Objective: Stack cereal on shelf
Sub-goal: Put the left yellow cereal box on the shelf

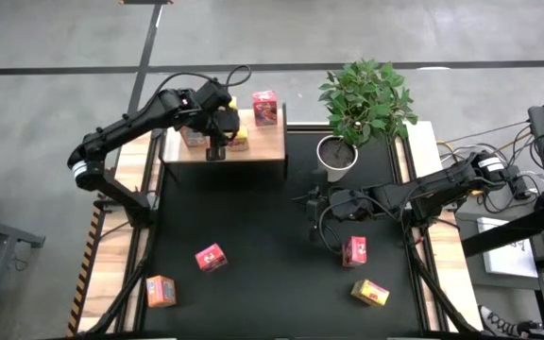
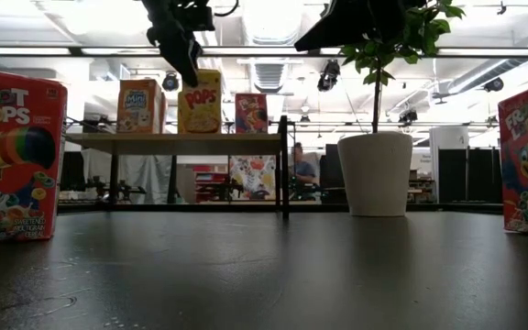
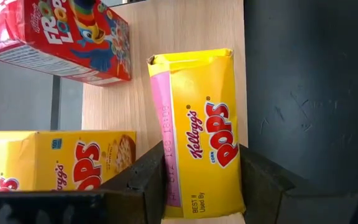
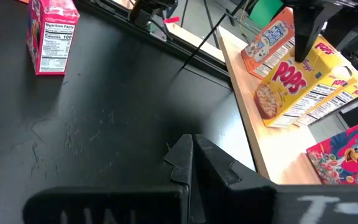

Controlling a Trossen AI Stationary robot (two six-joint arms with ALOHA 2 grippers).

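The shelf [image 1: 253, 151] stands at the table's far left. On its board stand an orange box [image 2: 140, 105], a red box [image 1: 264, 107] and two yellow boxes [image 3: 55, 162]. My left gripper [image 1: 217, 134] is above the board, shut on one yellow cereal box [image 3: 201, 130], which stands upright on its lower end [image 2: 200, 108]. My right gripper [image 1: 314, 203] is shut and empty, hovering over the table's middle, right of the shelf; it also shows in its own wrist view [image 4: 191, 165]. My left gripper pinches the yellow box's broad front and back between its two fingers [image 3: 260, 180], near the box's upper end. The fingers come from above, pointing down, and lie across the box. The box stands upright with its lower end on the shelf board [image 2: 200, 137].
A potted plant [image 1: 338, 151] stands right of the shelf. On the near half of the table lie a red box [image 1: 211, 257], an orange box [image 1: 161, 291], another red box [image 1: 354, 250] and a yellow box [image 1: 370, 293]. Bare black table lies between them.
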